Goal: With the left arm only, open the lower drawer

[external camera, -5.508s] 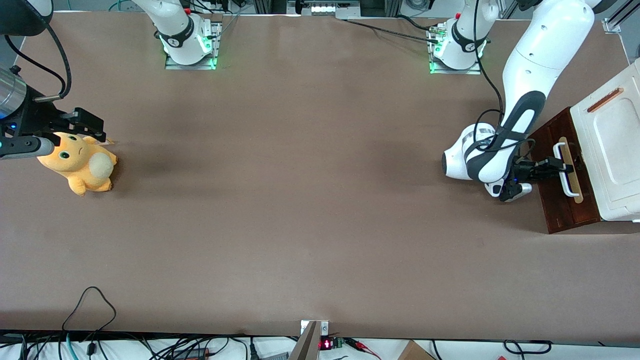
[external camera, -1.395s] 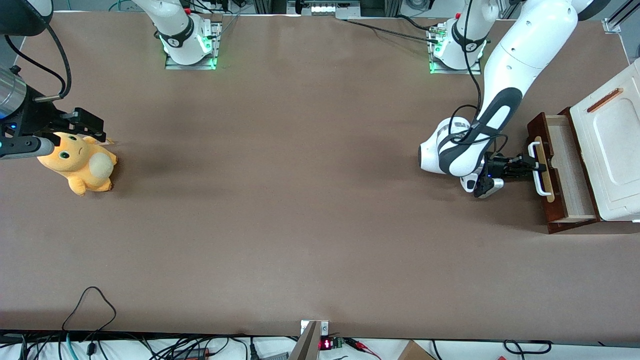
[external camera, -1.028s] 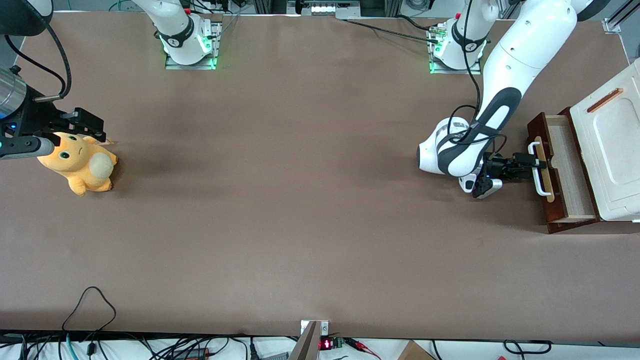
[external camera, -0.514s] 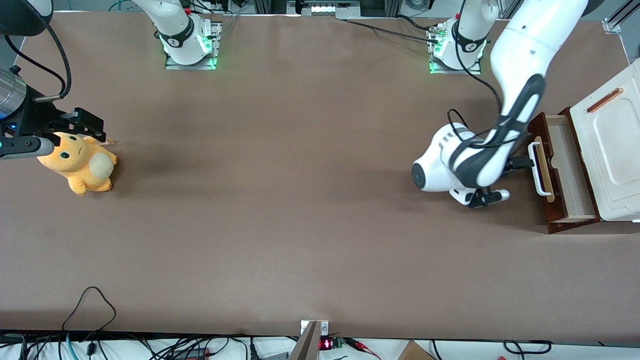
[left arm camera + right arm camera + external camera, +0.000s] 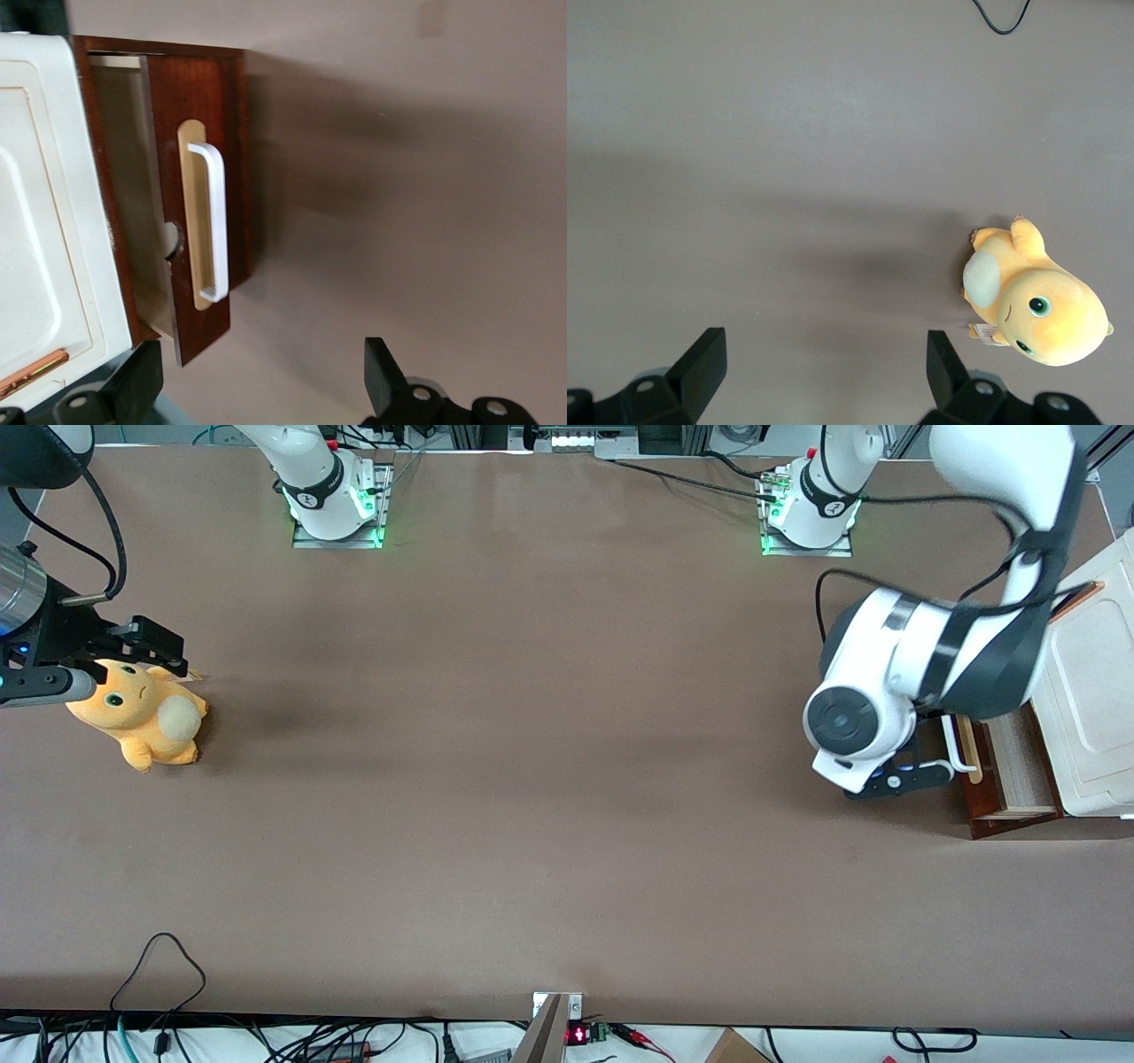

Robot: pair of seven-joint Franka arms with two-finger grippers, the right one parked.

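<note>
The lower drawer (image 5: 190,208) stands pulled partway out of the white cabinet (image 5: 40,230), its pale inside showing between the dark red-brown front and the cabinet body. The white handle (image 5: 215,219) runs lengthwise along the drawer front, parallel to the cabinet's front edge. The gripper (image 5: 257,390) is raised above the table (image 5: 532,779) in front of the drawer, with its fingers (image 5: 385,376) spread wide and holding nothing; the handle is apart from it, lying ahead of the fingertips toward the cabinet. In the front view the left arm (image 5: 930,664) hangs over the drawer and hides much of it. By my judgement the drawer is already open, so any further pull would run straight away from the cabinet, across the handle's long axis
</note>
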